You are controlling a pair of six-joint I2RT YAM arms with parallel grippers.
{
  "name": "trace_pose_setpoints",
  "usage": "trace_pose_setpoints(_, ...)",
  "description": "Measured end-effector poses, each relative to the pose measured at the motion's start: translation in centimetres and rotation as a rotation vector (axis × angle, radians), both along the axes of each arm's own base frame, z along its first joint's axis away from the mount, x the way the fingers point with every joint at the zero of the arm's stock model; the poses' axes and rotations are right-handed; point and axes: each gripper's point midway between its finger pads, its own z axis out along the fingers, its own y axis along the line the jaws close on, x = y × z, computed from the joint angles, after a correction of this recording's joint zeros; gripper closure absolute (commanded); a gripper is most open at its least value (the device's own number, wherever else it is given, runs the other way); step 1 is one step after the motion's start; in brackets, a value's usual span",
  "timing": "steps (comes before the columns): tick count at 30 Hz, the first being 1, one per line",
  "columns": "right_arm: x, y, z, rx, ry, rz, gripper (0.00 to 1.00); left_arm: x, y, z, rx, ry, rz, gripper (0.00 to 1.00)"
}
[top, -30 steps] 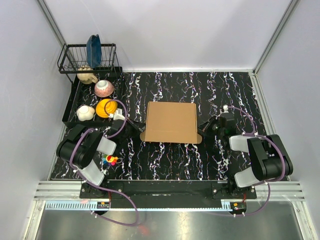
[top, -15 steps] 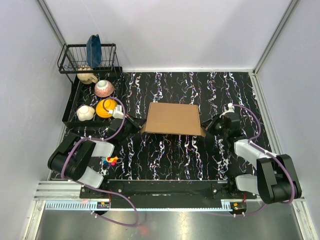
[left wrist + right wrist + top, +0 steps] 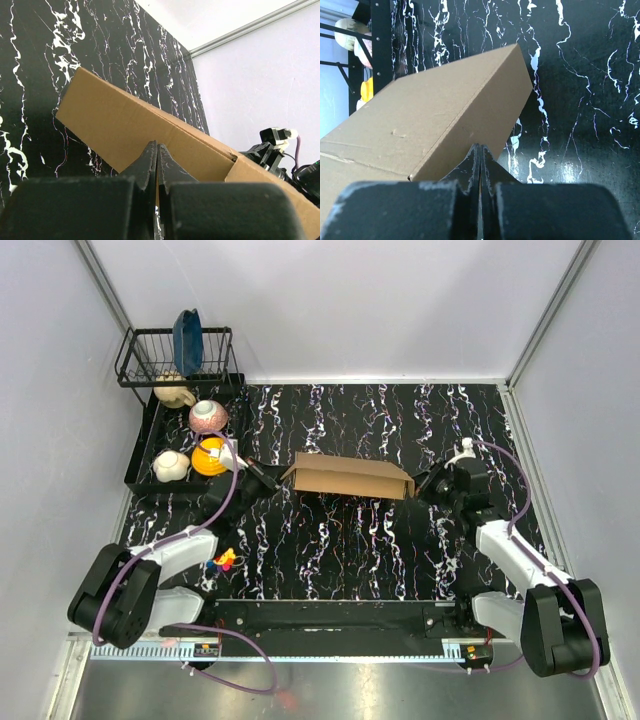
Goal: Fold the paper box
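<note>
The paper box [image 3: 350, 476] is plain brown cardboard, lying across the middle of the black marbled table. From above it shows as a narrow band, tilted, with its near side raised. My left gripper [image 3: 272, 481] is shut, and its tips grip the box's left end. In the left wrist view those tips [image 3: 157, 145] touch the long brown wall [image 3: 150, 125]. My right gripper [image 3: 422, 488] is also shut and sits at the box's right end. Its tips [image 3: 479, 146] grip the thin cardboard there. Each pair of jaws holds a thin edge of the box.
A black wire rack [image 3: 175, 360] with a blue item [image 3: 187, 340] stands at the back left. In front of it a black tray [image 3: 140, 470] holds a pink bowl [image 3: 208, 416], an orange bowl [image 3: 208, 456] and a white piece [image 3: 170, 465]. A small colourful toy [image 3: 224, 560] lies near the left arm.
Both arms have stretched away from their bases. The box, flat a second ago, has tipped up at its near side and looks much narrower from above. Both grippers stayed shut.
</note>
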Motion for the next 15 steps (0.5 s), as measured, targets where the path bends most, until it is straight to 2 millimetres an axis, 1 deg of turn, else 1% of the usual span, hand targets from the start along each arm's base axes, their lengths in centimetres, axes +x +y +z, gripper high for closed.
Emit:
trace_pose_setpoints(3, 0.1, 0.0, 0.6, -0.002, -0.003, -0.002, 1.0, -0.2, 0.1, 0.0, 0.007, 0.004, 0.001, 1.0)
trace_pose_setpoints(10, 0.4, -0.2, 1.5, -0.008, 0.001, -0.012, 1.0, -0.7, 0.3, -1.2, 0.039, 0.055, 0.002, 1.0)
trace_pose_setpoints(14, 0.7, -0.1, 2.4, -0.006, -0.013, -0.013, 1.0, -1.0, 0.3, -2.1, 0.062, 0.091, -0.001, 1.0)
trace_pose_setpoints(15, 0.8, -0.1, 2.6, -0.006, -0.016, -0.013, 1.0, -1.0, 0.3, -2.1, 0.065, 0.091, -0.001, 1.0)
